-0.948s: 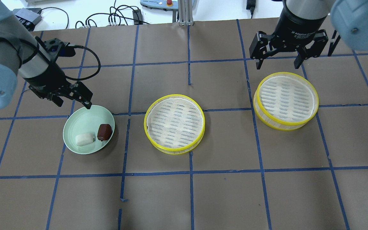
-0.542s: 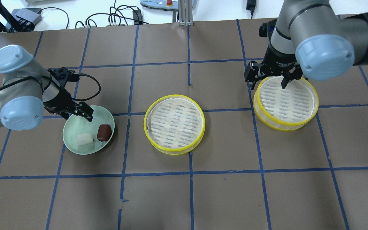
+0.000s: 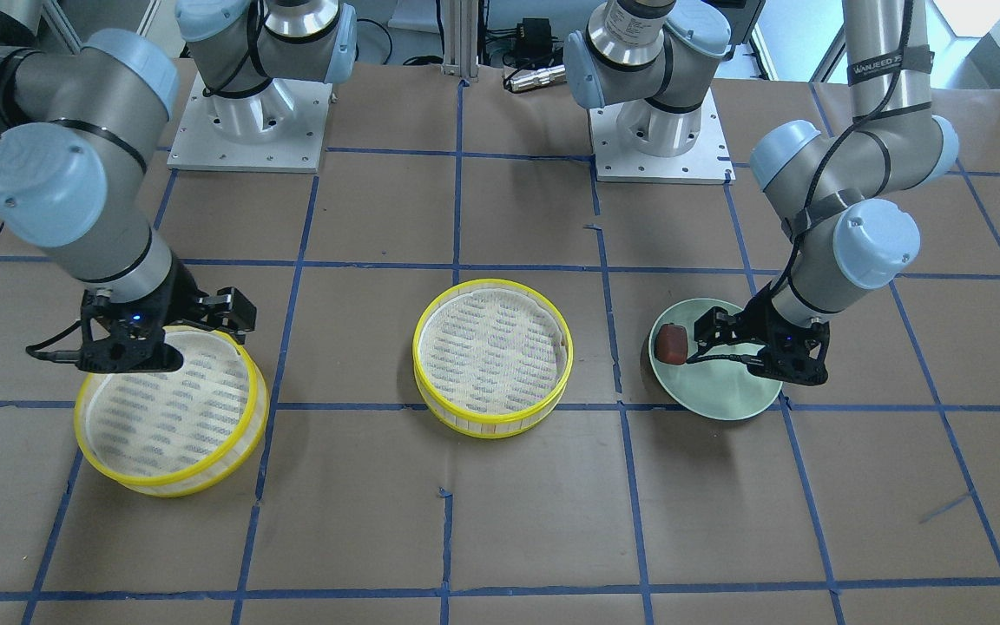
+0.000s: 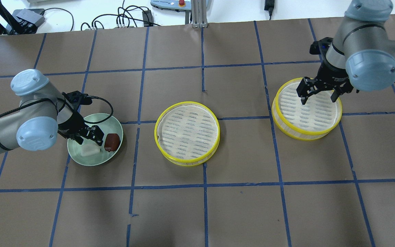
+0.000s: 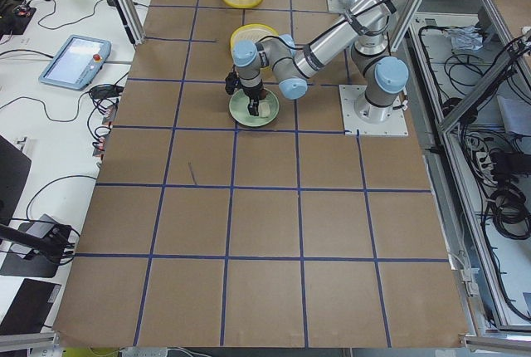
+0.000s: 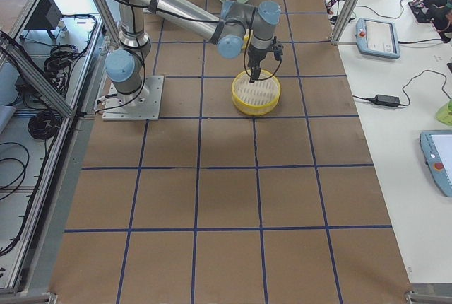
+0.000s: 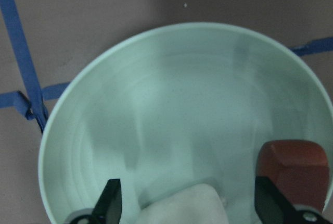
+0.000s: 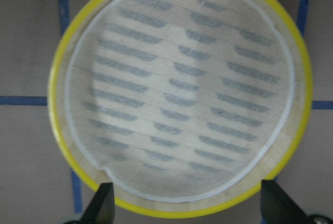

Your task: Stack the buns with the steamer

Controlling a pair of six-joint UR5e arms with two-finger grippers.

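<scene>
Brown-papered table (image 4: 238, 212), ruled into squares with blue tape (image 4: 204, 185); contents listed from my hands outward. Item one, my left gripper (image 4: 89, 138): jaws apart, lowered into the green plate (image 7: 171, 94), with the fingertips (image 7: 112, 203) standing either side of the white bun (image 7: 182, 206) and a gap showing at each side, so nothing is pinched. I cannot tell whether the tips touch the plate floor. Item two, white bun: lies in the part of the plate toward my base, between those tips. Item three, brown bun (image 7: 294, 166): same plate, just beside the white one on the side toward the table's middle, close by one fingertip. Item four, black cable (image 4: 105, 103): runs from my left wrist and arcs over the plate's far rim. Item five, my right gripper (image 4: 319, 97): jaws spread wide and holding nothing, hanging over the right-hand steamer (image 4: 300, 132); the wrist view shows the whole yellow-rimmed round and its slatted floor below the tips. Item six, centre steamer (image 4: 183, 161): same yellow rim and slatted floor, sitting on the paper between the plate and the right-hand steamer, apart from both and nearer the plate. Item seven, white bench (image 4: 81, 13) beyond the far table edge, carrying loose black cables.
</scene>
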